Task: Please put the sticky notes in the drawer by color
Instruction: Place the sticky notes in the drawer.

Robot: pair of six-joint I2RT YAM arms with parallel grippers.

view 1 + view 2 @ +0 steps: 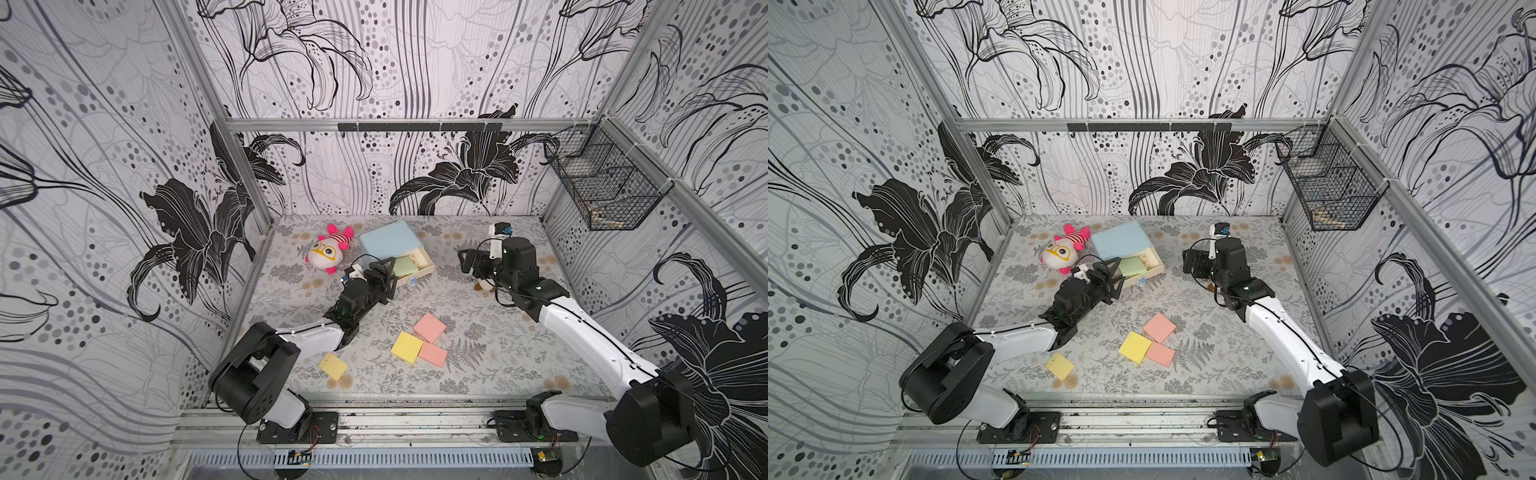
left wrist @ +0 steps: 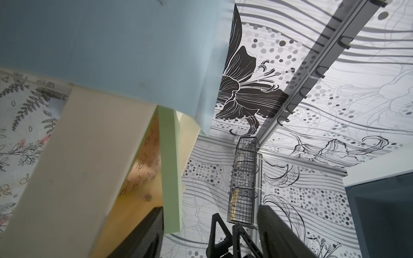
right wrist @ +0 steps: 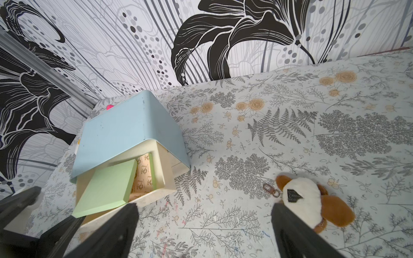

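Observation:
The drawer is a pale blue chest at the back of the table, with its top cream drawer pulled out. A light green sticky note pad lies tilted inside it, and a second green edge shows behind. My left gripper is at the drawer's front, open; the green pad's edge stands beside one finger. My right gripper hovers open and empty to the right. Two pink pads and two yellow pads lie on the table.
A plush doll with pink limbs lies left of the chest. A brown and white plush dog sits under my right arm. A black wire basket hangs on the right wall.

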